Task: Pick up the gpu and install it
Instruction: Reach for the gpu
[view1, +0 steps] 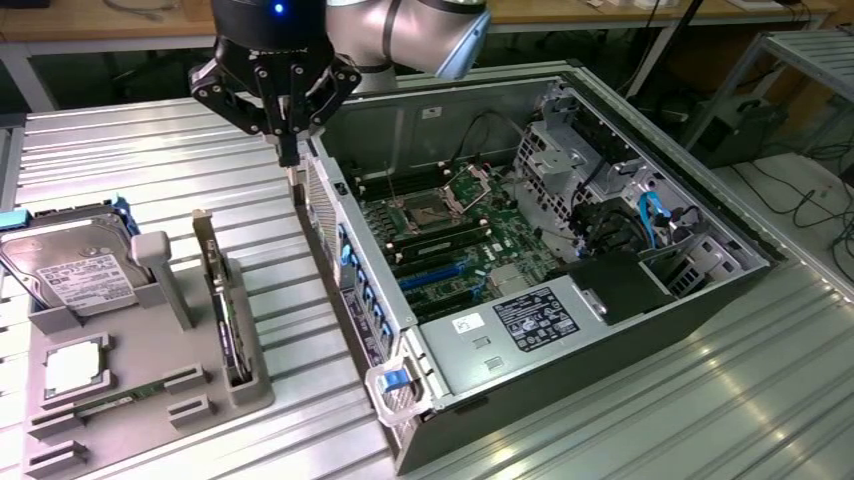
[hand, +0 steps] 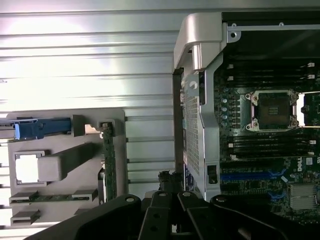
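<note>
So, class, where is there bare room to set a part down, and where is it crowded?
Bare: the table at the exterior view's lower right beside the computer case, and at its upper left past the grey holder. The strip between holder and case is narrow, the hand above it. Crowded: the holder, with hard drive and gpu.

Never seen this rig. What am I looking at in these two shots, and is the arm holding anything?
It is one robot arm with a finger gripper. The exterior view comes from a camera off the arm; the wrist view comes from a camera on the wrist, looking past the gripper. On the ribbed metal table lie an open computer case, its motherboard exposed, and a grey tray. The tray carries a hard drive and the gpu, a green card standing on edge. The gripper is shut, holds nothing and hovers between tray and case.
</note>
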